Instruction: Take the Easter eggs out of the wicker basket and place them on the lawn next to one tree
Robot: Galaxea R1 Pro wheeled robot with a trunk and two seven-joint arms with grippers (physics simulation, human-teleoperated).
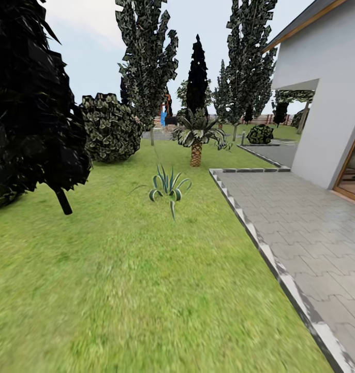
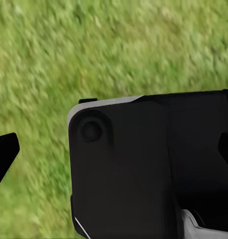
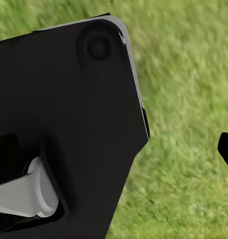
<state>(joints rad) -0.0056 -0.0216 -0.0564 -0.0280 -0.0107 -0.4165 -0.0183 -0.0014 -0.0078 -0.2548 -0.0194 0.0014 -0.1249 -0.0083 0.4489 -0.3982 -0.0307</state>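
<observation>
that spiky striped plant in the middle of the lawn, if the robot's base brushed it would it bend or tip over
The spiky striped plant would likely bend: its leaves are long, thin and arching, some drooping to the lawn. It probably would not tip, since it seems rooted in the grass with no pot. The pointed tips might snag; stiffness cannot be told here.

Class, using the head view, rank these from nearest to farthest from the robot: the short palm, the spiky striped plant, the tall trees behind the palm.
No gripper shows in the head view, so order is from the camera.
1. Spiky striped plant, mid-lawn, centre.
2. Short palm, behind it, slightly right.
3. Tall trees, at the back.
</observation>
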